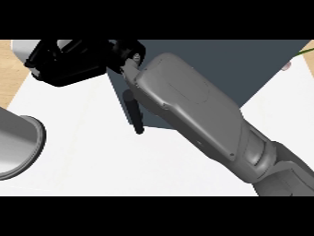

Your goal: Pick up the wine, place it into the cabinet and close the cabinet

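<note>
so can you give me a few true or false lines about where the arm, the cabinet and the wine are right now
1. The right forearm runs from the lower right up toward the upper left. True.
2. The right hand sits in the lower right corner. False: it is at the upper left, beside the cabinet's left edge.
3. The cabinet is dark grey. True.
4. A wine bottle stands in plain view on the white counter. False: no bottle can be made out there.
5. A green leaf tip shows at the upper right. True.
</note>
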Action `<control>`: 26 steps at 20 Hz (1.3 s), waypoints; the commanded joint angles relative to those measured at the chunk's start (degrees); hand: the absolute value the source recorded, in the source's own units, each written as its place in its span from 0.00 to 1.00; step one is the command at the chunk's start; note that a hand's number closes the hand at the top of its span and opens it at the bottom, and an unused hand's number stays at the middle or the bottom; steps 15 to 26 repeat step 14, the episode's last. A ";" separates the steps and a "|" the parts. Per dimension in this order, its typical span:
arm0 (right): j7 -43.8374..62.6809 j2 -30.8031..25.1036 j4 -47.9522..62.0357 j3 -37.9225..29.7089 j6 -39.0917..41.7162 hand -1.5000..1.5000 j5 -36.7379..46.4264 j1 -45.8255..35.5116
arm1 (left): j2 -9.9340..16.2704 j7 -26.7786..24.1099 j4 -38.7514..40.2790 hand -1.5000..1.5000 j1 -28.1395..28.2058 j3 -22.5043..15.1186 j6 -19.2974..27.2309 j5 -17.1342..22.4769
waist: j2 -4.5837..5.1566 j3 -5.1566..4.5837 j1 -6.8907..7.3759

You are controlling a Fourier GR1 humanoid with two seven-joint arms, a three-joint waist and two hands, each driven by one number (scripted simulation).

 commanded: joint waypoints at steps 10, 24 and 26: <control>-7.88 -9.23 9.18 -5.22 -0.89 1.00 0.10 3.99 | -0.59 2.53 -4.26 0.00 -0.68 -2.74 -0.57 1.59 | 2.55 1.59 -3.79; -9.24 -10.00 9.06 -4.28 0.54 1.00 -0.94 4.69 | -0.57 3.42 -5.33 0.00 -1.76 -3.59 0.75 1.67 | 2.73 1.72 -4.89; -9.24 -10.00 9.06 -4.28 0.54 1.00 -0.94 4.69 | -0.57 3.42 -5.33 0.00 -1.76 -3.59 0.75 1.67 | 2.73 1.72 -4.89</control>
